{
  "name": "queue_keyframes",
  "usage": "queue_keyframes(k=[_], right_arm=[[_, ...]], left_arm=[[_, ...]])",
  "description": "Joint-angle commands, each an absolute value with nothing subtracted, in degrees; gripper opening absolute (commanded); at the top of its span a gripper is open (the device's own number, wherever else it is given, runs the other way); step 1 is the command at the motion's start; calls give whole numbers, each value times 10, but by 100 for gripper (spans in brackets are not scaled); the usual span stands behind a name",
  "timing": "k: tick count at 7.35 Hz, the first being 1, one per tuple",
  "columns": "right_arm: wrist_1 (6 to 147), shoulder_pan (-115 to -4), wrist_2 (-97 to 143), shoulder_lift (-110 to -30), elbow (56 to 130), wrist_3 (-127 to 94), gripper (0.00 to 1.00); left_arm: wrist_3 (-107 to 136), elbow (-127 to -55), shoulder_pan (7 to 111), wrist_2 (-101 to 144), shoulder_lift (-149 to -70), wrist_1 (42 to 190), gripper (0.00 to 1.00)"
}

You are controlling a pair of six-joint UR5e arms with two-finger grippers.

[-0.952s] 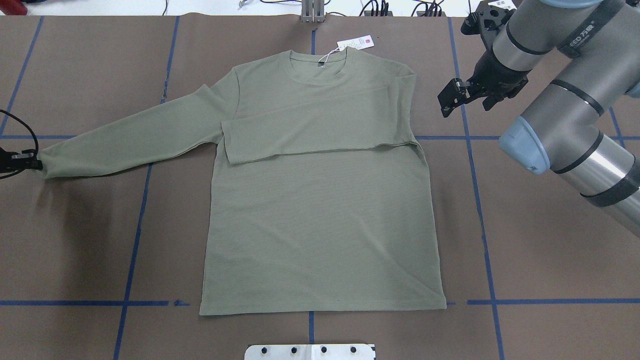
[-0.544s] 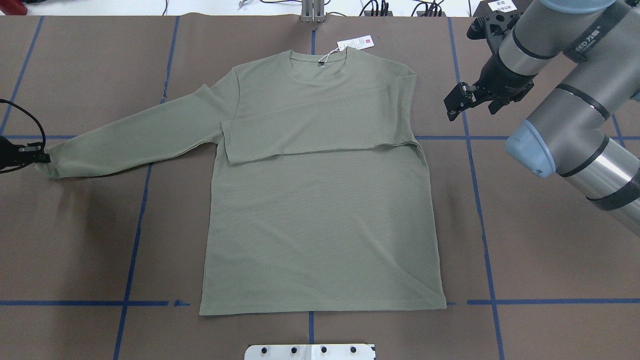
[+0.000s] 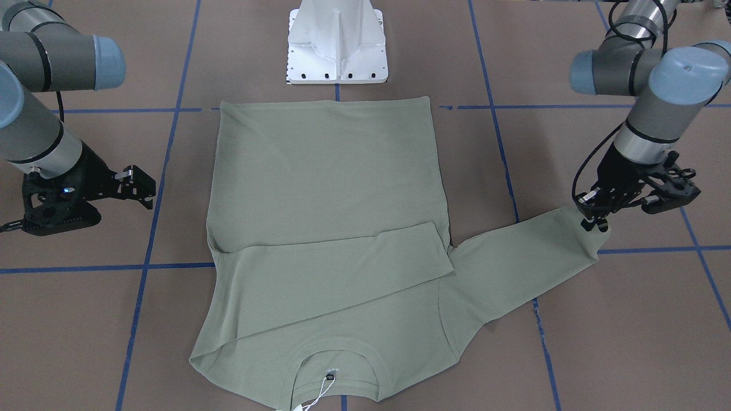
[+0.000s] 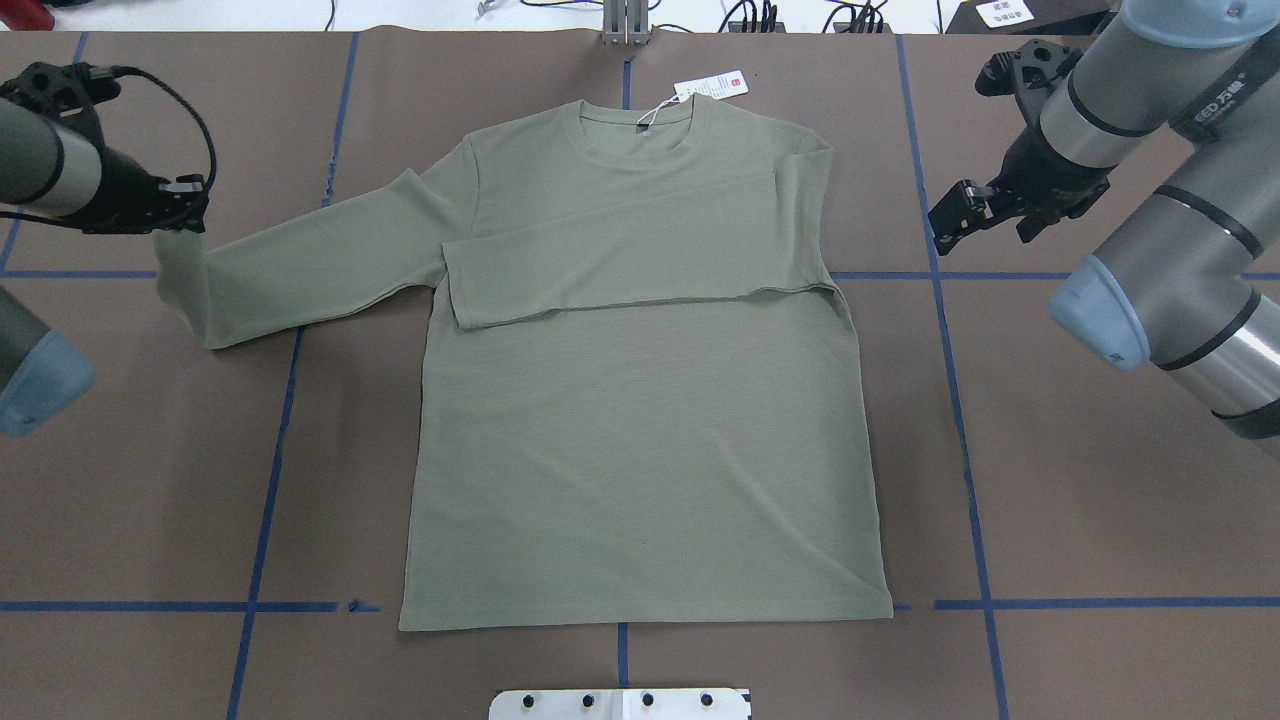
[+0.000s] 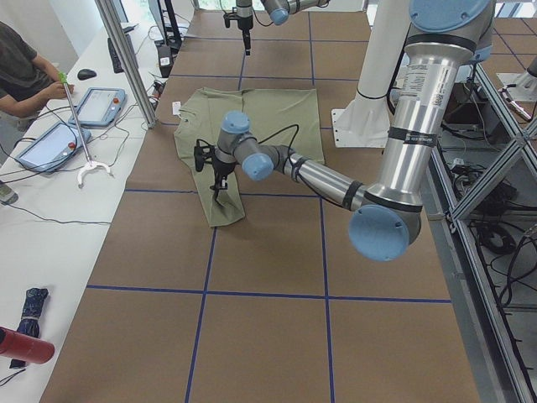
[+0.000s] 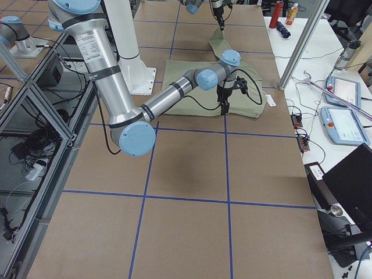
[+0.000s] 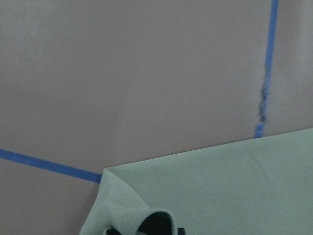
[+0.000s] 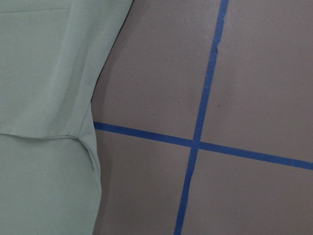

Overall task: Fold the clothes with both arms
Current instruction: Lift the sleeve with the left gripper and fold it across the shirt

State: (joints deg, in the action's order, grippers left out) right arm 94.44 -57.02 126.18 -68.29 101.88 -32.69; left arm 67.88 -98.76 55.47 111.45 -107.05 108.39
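Note:
The sage-green shirt [image 4: 640, 420] lies flat on the brown table, neck at the far side, with its white hang tag [image 4: 712, 87] by the collar. One sleeve [image 4: 620, 260] is folded across the chest. The other sleeve [image 4: 310, 265] stretches out to the left. My left gripper [image 4: 185, 205] is shut on this sleeve's cuff [image 7: 127, 215] and holds it raised above the table; the front-facing view shows the same gripper [image 3: 591, 214] pinching the cuff. My right gripper [image 4: 950, 220] hovers open and empty to the right of the shirt's shoulder, clear of the cloth [image 8: 44, 98].
Blue tape lines [image 4: 960, 400] grid the brown table cover. The white pedestal base [image 3: 337, 40] stands at the near edge behind the shirt's hem. A person [image 5: 21, 71] sits at a side table with tablets [image 5: 96, 105] beyond the far edge.
My left gripper has carried the cuff up, away from the robot and toward the shirt, lifting the sleeve end off the table. The right gripper has drawn back to the right, away from the shirt.

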Motion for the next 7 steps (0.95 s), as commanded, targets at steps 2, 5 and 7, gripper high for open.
queue_keyframes(k=[2,5,7], right_arm=[[943,-595,1263,-707,1013,-280,100],[942,-600,1261,-724,1014,-272,100],[942,-600,1261,-726,1013,-272,100]], left_arm=[[839,-925,502,1110,-1272,992,0],[975,-832,442,1114,-1440,994,0],[1039,-787,388,1109,-1496,1005,0]])
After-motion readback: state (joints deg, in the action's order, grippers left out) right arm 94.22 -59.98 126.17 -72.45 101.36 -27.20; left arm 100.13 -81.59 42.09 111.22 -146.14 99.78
